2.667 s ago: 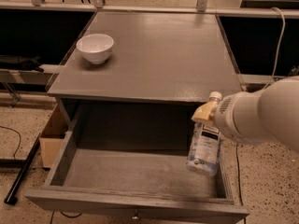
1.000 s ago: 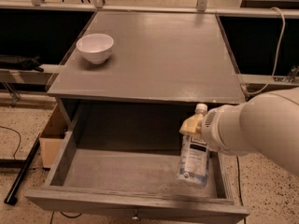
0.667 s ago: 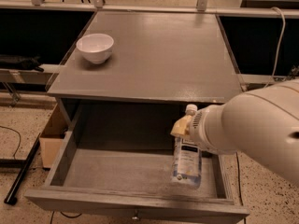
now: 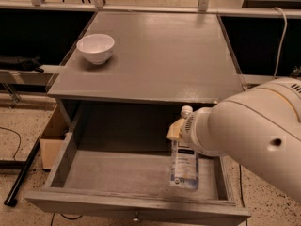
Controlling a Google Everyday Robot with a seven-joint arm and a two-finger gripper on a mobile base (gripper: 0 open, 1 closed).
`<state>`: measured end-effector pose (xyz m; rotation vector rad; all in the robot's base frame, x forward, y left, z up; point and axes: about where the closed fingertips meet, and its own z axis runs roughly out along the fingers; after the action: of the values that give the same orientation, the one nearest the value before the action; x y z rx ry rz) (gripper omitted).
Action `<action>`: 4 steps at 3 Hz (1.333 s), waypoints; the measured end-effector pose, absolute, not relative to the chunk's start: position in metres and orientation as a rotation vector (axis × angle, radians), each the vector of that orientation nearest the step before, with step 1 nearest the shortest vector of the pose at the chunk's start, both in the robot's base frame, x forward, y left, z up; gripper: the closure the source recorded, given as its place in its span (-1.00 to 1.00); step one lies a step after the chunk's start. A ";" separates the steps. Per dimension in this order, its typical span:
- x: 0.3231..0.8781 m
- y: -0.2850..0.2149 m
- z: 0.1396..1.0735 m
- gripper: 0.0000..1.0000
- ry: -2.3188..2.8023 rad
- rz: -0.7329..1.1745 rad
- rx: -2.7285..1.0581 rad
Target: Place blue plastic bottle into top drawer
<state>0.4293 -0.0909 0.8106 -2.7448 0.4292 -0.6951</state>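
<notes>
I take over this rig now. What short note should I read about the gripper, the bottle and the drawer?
Gripper: low over the right side of the open drawer, shut on the bottle's neck.
Bottle: upright inside the drawer, near its right wall; I cannot tell if its base touches the floor.
Done: bottle brought into the drawer.
Left: release it, lift the arm out.
Bowl: on the tabletop, untouched.
</notes>
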 end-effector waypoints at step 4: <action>0.431 -0.025 0.779 1.00 0.199 -0.587 -2.811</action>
<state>0.4308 -0.0249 0.7786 -2.8109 0.1991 -0.5874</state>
